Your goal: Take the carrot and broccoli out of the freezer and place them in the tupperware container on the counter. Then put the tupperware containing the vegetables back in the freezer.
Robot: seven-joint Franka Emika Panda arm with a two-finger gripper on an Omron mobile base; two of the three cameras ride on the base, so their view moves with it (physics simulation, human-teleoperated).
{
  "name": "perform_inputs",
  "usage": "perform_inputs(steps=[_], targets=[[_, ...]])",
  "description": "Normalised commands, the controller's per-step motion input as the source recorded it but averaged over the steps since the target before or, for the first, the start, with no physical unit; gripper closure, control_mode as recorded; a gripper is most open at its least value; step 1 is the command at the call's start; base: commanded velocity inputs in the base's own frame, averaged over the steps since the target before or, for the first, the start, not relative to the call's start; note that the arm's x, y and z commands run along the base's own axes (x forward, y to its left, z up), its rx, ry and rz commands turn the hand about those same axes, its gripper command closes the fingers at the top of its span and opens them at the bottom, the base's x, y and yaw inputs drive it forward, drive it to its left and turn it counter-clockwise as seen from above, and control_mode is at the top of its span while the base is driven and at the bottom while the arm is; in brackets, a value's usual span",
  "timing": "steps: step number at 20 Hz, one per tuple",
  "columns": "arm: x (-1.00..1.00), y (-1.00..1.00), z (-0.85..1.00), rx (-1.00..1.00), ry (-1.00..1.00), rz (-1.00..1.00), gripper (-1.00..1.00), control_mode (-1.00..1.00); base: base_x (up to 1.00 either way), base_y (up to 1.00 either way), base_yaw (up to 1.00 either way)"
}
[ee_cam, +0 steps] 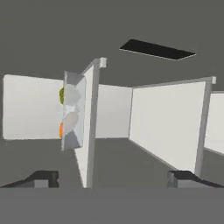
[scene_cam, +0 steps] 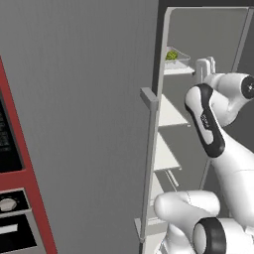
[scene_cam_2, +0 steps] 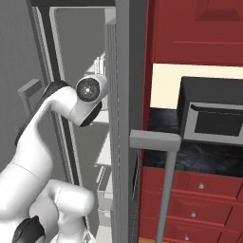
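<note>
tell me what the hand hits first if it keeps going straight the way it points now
Probably the edge of the white freezer shelf carrying the translucent tupperware container; the open hand straddles that edge. Depth is unclear, so it might instead pass alongside toward the grey back wall.

the freezer [scene_cam: 89, 124] is plain flat grey, its inner shelves [scene_cam: 171, 113] white. on the top shelf in the upper right of the left base view, the tupperware container [scene_cam: 179, 55] is pale translucent grey-white, with the yellow-green broccoli [scene_cam: 171, 55] inside. in the hand view the carrot [ee_cam: 61, 130] shows as an orange patch. the counter [scene_cam_2: 199, 156] is black marbled, its drawers [scene_cam_2: 194, 199] red.
</note>
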Motion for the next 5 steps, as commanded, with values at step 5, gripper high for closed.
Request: perform_inputs(steps=[5], targets=[[-1.00, 0.00, -0.33, 0.00, 0.15, -0.07, -1.00, -1.00, 0.00, 0.00, 0.00]])
